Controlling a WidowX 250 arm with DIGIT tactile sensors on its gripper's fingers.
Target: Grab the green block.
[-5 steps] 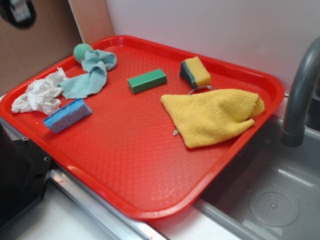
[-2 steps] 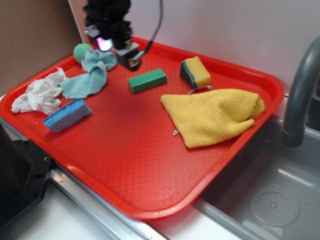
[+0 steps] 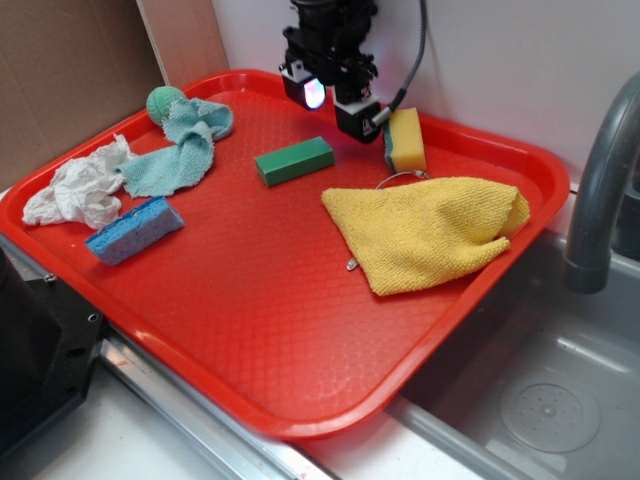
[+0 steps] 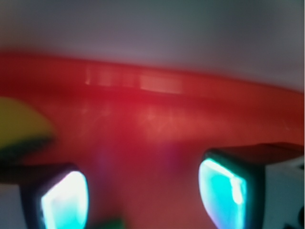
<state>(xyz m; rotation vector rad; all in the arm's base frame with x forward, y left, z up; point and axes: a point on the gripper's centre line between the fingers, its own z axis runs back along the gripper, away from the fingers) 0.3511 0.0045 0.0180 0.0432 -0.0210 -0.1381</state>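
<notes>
The green block [image 3: 294, 160] lies near-left of the spread, empty end effector [image 3: 335, 106], long axis running left-right.

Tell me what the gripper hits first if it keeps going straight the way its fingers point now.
Most likely bare red tray floor near the back rim: the wrist view shows only red between the fingers of the gripper. The green block lies in front of it and the yellow sponge off to one side. Depth is uncertain.
</notes>
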